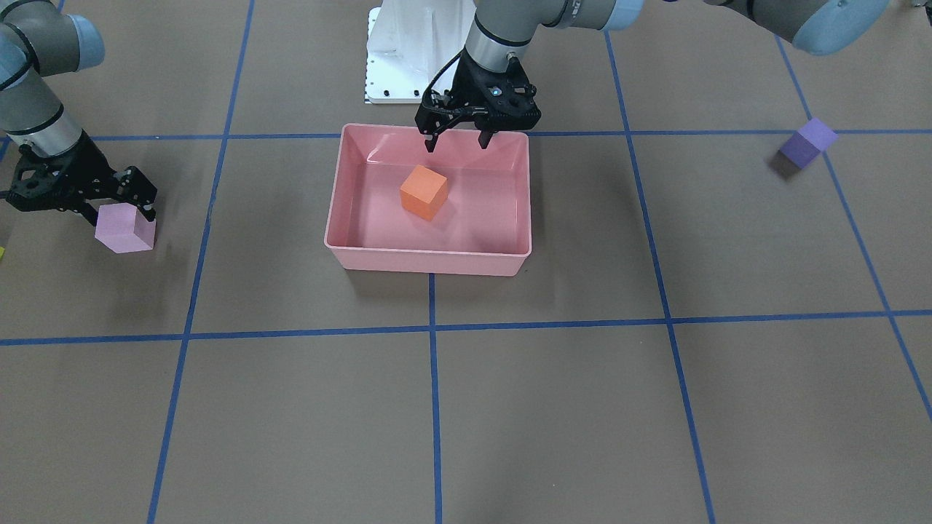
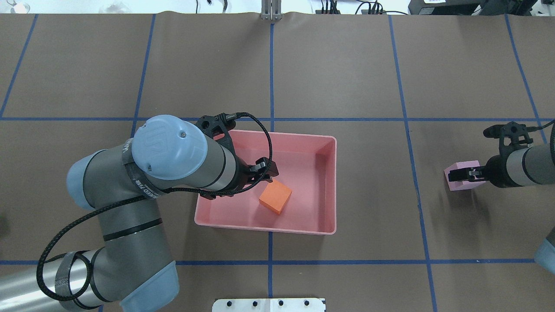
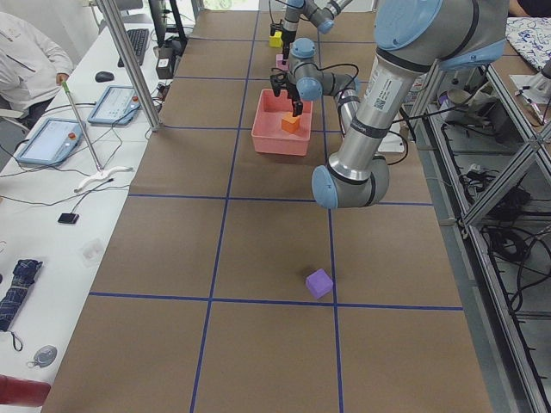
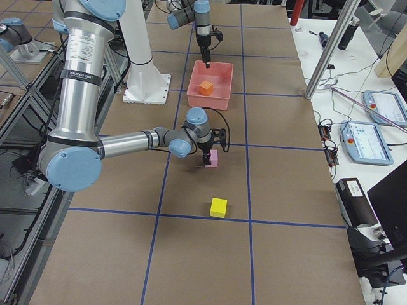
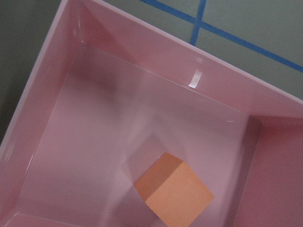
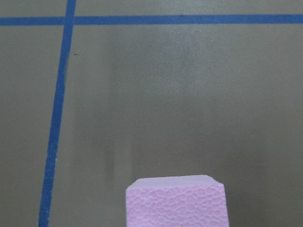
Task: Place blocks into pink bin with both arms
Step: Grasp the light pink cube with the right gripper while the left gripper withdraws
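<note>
The pink bin [image 1: 429,262] sits mid-table with the orange block [image 1: 424,191] lying inside it, also seen in the left wrist view [image 5: 175,194]. My left gripper [image 1: 457,145] hangs open and empty above the bin's robot-side wall, apart from the orange block. My right gripper [image 1: 120,212] is open over the light pink block [image 1: 125,231], at or just above the table surface; that block fills the bottom of the right wrist view [image 6: 176,201]. The purple block [image 1: 807,143] lies alone on the table. The yellow block [image 4: 218,207] lies to the right of the right gripper.
Brown table cover with a blue tape grid [image 1: 433,327]. The white pedestal base [image 1: 415,51] stands just behind the bin. An operator's bench with tablets [image 3: 52,142] runs along the far table side.
</note>
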You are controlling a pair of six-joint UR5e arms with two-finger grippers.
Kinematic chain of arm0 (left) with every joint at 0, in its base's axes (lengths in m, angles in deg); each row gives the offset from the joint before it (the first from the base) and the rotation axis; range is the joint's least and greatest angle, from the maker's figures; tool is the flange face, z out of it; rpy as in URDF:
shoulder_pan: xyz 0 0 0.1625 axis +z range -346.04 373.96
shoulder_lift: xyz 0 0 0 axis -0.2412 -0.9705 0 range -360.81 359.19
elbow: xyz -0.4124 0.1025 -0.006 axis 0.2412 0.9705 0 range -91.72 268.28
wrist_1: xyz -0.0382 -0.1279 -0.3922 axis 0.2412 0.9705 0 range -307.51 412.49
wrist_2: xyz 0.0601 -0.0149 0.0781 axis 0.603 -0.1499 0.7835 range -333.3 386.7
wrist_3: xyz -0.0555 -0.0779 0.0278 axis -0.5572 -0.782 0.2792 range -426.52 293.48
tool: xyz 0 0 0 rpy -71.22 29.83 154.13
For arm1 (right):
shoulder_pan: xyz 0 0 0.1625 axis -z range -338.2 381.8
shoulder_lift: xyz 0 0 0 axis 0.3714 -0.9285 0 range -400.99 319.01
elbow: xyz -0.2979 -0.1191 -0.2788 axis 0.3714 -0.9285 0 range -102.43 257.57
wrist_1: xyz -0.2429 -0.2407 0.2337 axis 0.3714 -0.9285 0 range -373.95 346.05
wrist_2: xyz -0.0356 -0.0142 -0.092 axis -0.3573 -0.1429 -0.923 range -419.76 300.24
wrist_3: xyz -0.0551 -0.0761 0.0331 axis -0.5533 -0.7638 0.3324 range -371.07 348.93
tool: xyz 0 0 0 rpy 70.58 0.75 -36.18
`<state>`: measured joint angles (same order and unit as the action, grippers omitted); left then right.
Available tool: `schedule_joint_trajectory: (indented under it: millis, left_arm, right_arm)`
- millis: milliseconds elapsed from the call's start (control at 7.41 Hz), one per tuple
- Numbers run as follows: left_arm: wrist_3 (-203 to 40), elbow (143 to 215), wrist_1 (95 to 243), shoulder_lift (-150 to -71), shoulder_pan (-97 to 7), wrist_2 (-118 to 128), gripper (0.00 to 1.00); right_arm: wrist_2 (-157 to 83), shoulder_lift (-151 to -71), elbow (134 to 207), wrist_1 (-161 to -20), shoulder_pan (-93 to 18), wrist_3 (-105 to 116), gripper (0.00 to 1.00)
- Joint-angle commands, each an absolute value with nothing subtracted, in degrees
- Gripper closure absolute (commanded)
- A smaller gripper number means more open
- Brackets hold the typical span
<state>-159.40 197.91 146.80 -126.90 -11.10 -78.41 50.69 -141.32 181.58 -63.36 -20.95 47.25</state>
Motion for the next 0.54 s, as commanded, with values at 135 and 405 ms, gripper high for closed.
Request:
schedule_joint_trajectory:
  millis: [135, 405]
  left_arm:
    - [-156.20, 198.49, 146.36, -126.85, -11.70, -78.67, 0.00]
    - [-142.73, 208.28, 137.81, -119.77, -17.21, -82.86, 0.00]
  right_arm:
    - [51.59, -141.10, 180.84, -63.78, -21.09, 47.47, 0.99]
    - [56.48, -140.66, 184.33, -66.75, -26.33, 48.08, 1.00]
